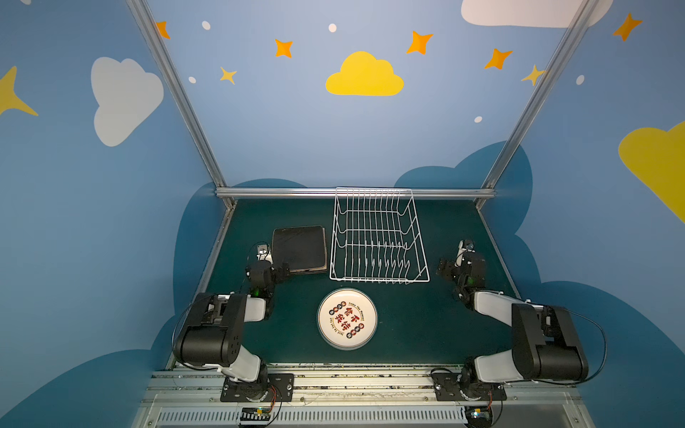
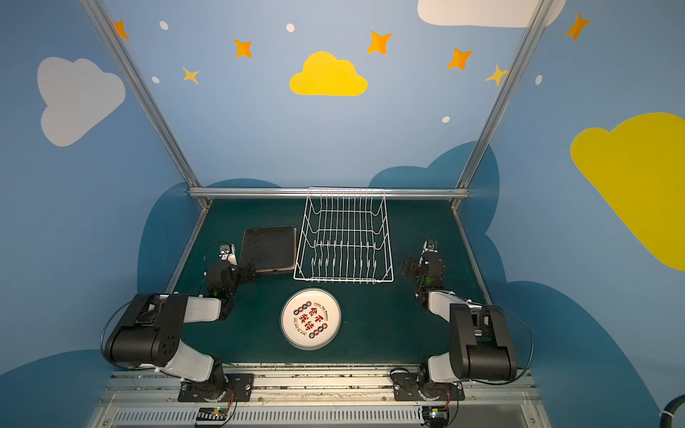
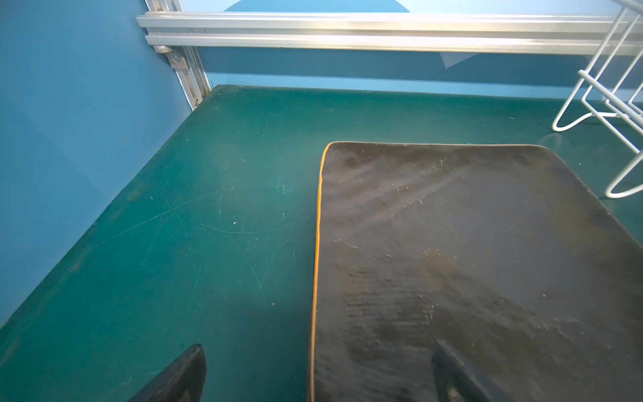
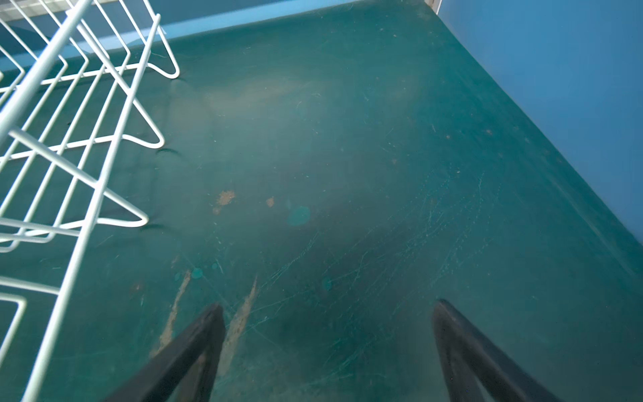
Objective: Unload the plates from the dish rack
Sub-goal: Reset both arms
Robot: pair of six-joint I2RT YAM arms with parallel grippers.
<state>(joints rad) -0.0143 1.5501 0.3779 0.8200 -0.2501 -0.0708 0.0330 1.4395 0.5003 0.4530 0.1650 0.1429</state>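
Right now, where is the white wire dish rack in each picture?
Top view: dish rack, empty, at the back middle of the dark green tabletop.
Top view: same place, back middle.
Left wrist view: only a corner of it, at the picture's edge, beside the black square plate.
Right wrist view: one wire side, along the picture's edge.
Shared landmark: the dark green tabletop, under the rack in every view.

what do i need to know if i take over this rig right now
Left gripper: jaws open at the near left corner of the square plate stack, gripping nothing.
Right gripper: jaws open over the table, right of the dish rack.
Round white plates: stacked in front of the rack.
Done: rack empty.
Left: apparently only pulling the arms back.
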